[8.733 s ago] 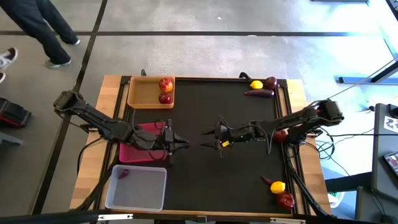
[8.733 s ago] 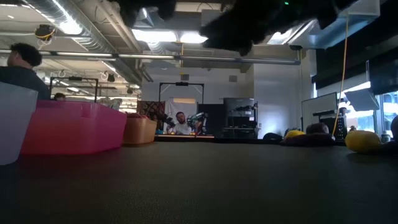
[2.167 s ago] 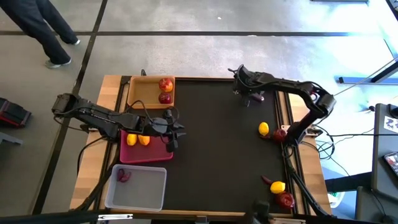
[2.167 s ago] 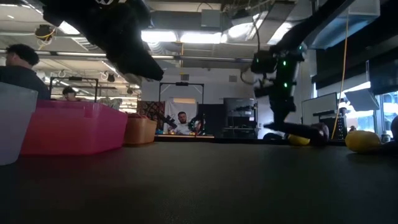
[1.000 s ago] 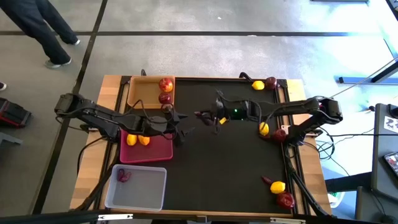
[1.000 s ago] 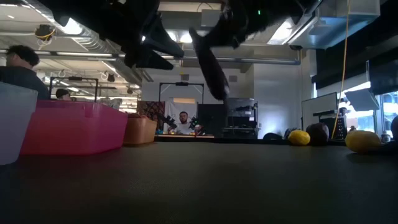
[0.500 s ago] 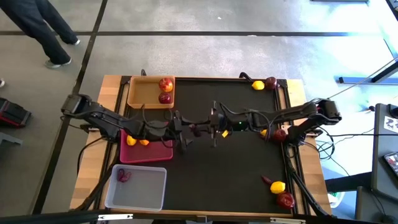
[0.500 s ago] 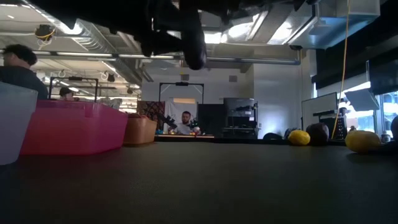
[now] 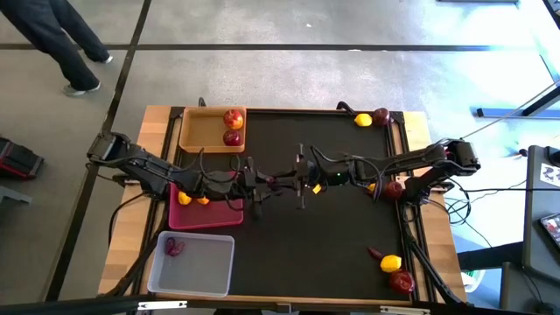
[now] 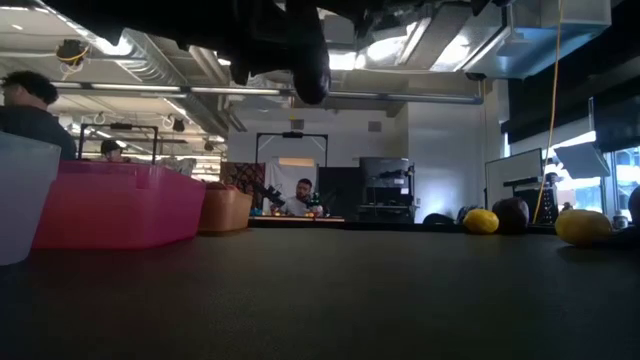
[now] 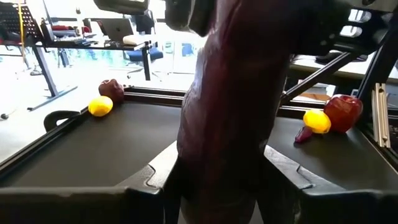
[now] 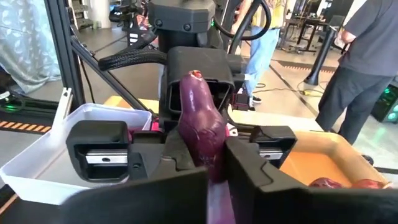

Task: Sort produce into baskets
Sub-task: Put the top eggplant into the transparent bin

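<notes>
A slim dark-purple root (image 9: 278, 181) is held in the air over the middle of the table between my two grippers. My right gripper (image 9: 294, 182) is shut on it, reaching in from the table's right. My left gripper (image 9: 255, 182) faces it from the left, open. Its fingers (image 12: 99, 146) stand on either side of the root's free end (image 12: 193, 81); I see no touch. The root fills the left wrist view (image 11: 230, 106) and shows as a dark oblong in the low view (image 10: 310, 65). My right gripper pinches the root between its two fingers at the root's near part (image 12: 211, 149). The fingers come level from the table's right and lie along the root. The root sticks out past the fingertips toward the left gripper, lifted clear of the table.
A tan tray (image 9: 197, 131) at the far left holds two apples. A magenta tray (image 9: 219, 214) holds two lemons (image 9: 192, 199). A white tray (image 9: 206, 267) holds two roots (image 9: 175, 248). Loose apples, lemons and a root lie along the right edge (image 9: 391, 262) and at the far right (image 9: 360, 120).
My right gripper has carried the root toward the table's left and near side, and my left gripper has reached a little toward the right. The root's free end now lies between the left gripper's open fingers. Both have held nearly still in the last half second.
</notes>
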Available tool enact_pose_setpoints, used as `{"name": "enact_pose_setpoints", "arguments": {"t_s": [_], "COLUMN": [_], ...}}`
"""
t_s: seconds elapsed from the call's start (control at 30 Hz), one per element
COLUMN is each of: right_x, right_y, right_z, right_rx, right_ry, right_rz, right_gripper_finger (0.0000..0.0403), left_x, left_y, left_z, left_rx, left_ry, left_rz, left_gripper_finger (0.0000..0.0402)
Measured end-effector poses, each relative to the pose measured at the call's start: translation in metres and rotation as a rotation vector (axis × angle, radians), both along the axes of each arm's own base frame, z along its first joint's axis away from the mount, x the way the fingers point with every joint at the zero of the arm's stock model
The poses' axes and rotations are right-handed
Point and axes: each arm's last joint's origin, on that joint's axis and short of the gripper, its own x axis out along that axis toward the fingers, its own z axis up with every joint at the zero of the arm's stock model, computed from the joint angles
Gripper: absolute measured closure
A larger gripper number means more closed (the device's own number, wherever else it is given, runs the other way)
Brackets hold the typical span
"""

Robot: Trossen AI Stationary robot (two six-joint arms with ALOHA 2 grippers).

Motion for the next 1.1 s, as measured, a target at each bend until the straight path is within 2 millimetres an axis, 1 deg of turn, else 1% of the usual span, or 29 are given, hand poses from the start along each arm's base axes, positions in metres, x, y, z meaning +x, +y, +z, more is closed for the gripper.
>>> {"name": "enact_pose_setpoints", "arguments": {"t_s": [0.07, 0.13, 0.2, 0.33, 0.43, 0.57, 0.7, 0.77, 0.83, 0.93, 1.03, 1.1], "right_x": [0.000, -0.001, -0.008, -0.035, -0.055, -0.075, -0.081, -0.080, -0.079, -0.079, -0.079, -0.080], "right_y": [0.000, 0.000, 0.000, -0.001, -0.002, -0.003, -0.004, -0.004, -0.004, -0.004, -0.005, -0.005], "right_z": [0.000, 0.000, 0.002, 0.020, 0.021, 0.015, 0.001, -0.005, -0.013, -0.020, -0.024, -0.025], "right_rx": [0.002, 0.003, 0.003, 0.028, 0.076, 0.130, 0.164, 0.164, 0.162, 0.155, 0.146, 0.144], "right_ry": [0.004, 0.017, 0.064, 0.146, 0.276, 0.456, 0.610, 0.626, 0.647, 0.657, 0.652, 0.658], "right_rz": [0.006, 0.008, 0.025, 0.060, 0.074, 0.052, 0.020, 0.010, 0.004, -0.010, -0.030, -0.034], "right_gripper_finger": [0.0353, 0.0317, 0.0281, 0.0224, 0.0199, 0.0189, 0.0192, 0.0195, 0.0197, 0.0198, 0.0198, 0.0198], "left_x": [0.000, -0.001, -0.003, -0.010, -0.017, -0.033, -0.052, -0.061, -0.069, -0.080, -0.091, -0.098], "left_y": [0.000, 0.000, -0.002, -0.012, -0.020, -0.033, -0.049, -0.059, -0.069, -0.085, -0.100, -0.108], "left_z": [0.000, 0.001, 0.003, 0.014, 0.026, 0.034, 0.036, 0.037, 0.041, 0.045, 0.051, 0.052], "left_rx": [0.012, 0.015, 0.018, 0.030, 0.004, -0.054, -0.083, -0.130, -0.197, -0.293, -0.409, -0.494], "left_ry": [0.002, 0.007, 0.013, 0.056, 0.122, 0.307, 0.501, 0.569, 0.606, 0.656, 0.692, 0.725], "left_rz": [-0.001, -0.002, -0.013, -0.040, -0.059, -0.081, -0.100, -0.109, -0.124, -0.153, -0.184, -0.195], "left_gripper_finger": [0.0254, 0.0254, 0.0254, 0.0243, 0.0243, 0.0246, 0.0242, 0.0241, 0.0240, 0.0239, 0.0239, 0.0239]}}
